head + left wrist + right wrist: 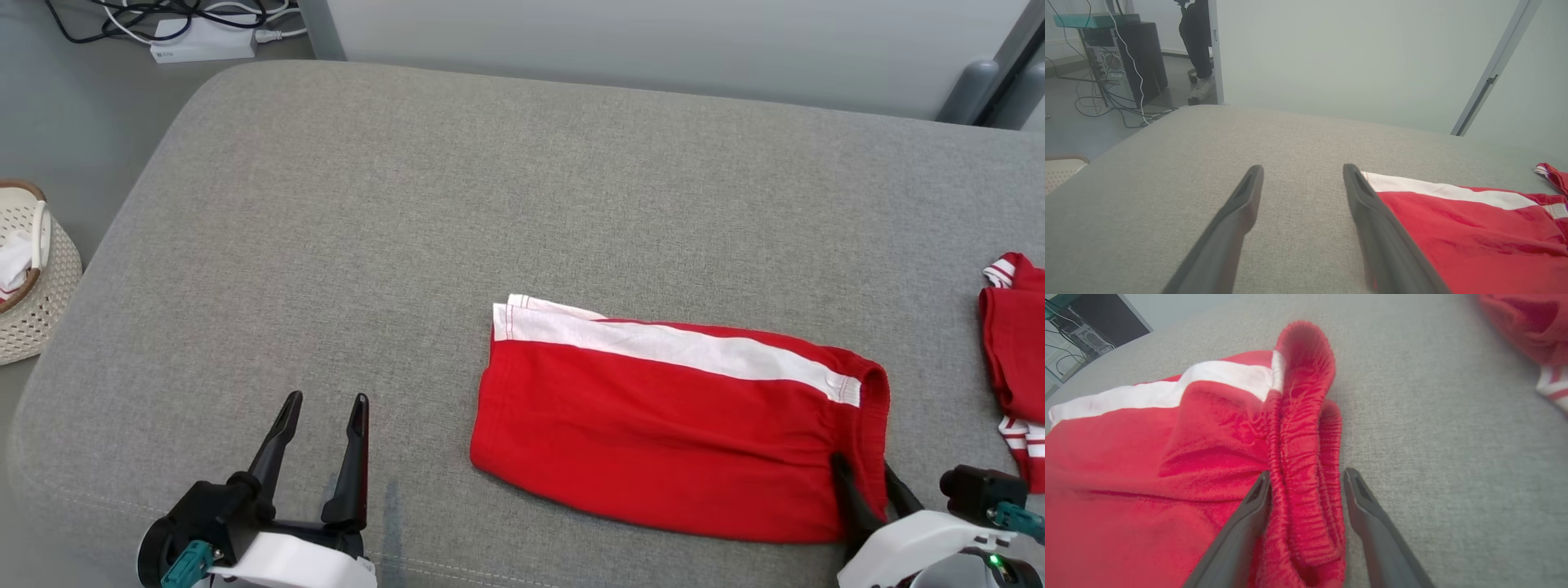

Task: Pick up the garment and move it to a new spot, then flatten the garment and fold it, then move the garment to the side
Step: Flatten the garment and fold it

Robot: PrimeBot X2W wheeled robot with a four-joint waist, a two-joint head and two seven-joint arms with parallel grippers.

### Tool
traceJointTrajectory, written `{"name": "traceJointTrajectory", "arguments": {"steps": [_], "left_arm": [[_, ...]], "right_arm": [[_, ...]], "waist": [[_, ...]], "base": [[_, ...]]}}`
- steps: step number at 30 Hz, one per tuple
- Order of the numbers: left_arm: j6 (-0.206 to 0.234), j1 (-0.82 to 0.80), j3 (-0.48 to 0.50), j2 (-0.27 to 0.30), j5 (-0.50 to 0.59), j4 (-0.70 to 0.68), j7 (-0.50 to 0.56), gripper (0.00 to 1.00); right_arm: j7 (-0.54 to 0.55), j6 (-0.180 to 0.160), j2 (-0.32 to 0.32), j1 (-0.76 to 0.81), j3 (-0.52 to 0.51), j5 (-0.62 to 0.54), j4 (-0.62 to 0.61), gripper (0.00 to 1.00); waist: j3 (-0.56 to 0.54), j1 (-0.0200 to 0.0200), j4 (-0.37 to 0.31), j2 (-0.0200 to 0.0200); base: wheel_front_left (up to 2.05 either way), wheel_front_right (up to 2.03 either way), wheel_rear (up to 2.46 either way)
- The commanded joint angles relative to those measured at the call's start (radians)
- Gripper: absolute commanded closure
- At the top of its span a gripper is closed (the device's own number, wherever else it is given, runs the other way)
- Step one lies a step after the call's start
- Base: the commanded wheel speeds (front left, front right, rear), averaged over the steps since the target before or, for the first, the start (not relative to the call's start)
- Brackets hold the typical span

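A pair of red cotton-knit shorts with a white side stripe [669, 425] lies doubled over and fairly flat on a broad grey woven-fabric cushion [408, 245]. The robot's right gripper [864, 469] is at the shorts' near right corner, where its two dark fingers stand apart on either side of the gathered elastic waistband [1302, 416]. One finger rests against the cloth and the other is just clear of it, so nothing is clamped. The left gripper [326, 400] hangs over bare cushion just left of the shorts, jaws wide apart and holding nothing.

The cloth looks light, soft and limp, likely to sag and come unfolded if lifted by one point. The ribbed waistband looks like the thickest and firmest hold, and a second grip at the hem end, where the stripe [694, 347] finishes, would probably keep the layers together. The cushion's coarse weave may drag on the fabric.

Right of the shorts, well apart, lies a second red garment with striped cuffs [1016, 351]. Far to their left a pale woven basket [41, 286] stands on the floor. Beyond them are a pale wall, a white power strip [204, 41] and a dark computer tower [1126, 61].
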Motion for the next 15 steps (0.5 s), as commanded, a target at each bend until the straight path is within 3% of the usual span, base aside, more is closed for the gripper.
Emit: {"name": "traceJointTrajectory", "arguments": {"steps": [1,2,6,15], "left_arm": [[-0.005,-0.052,0.043,0.009,0.015,-0.019,-0.009,0.0],[-0.008,-0.052,0.047,0.006,0.017,-0.018,-0.009,0.0],[-0.017,-0.051,0.06,-0.002,0.025,-0.013,-0.009,0.0],[-0.038,-0.047,0.08,-0.019,0.036,-0.002,-0.009,0.0]], "right_arm": [[0.01,0.001,-0.007,-0.022,0.028,0.013,0.0,0.93],[0.014,0.001,-0.008,-0.027,0.032,0.021,0.004,1.0],[0.01,0.001,-0.017,-0.034,0.023,0.055,0.011,1.0],[-0.037,0.001,-0.068,0.025,-0.138,0.1,0.011,1.0]], "waist": [[0.002,0.0,-0.002,0.0],[0.003,0.0,-0.003,0.0],[0.007,0.0,-0.011,0.0],[0.001,0.0,-0.038,0.0]], "base": [[0.0,0.0,0.0],[0.0,0.0,0.0],[0.0,0.0,0.0],[0.0,0.0,0.0]]}}
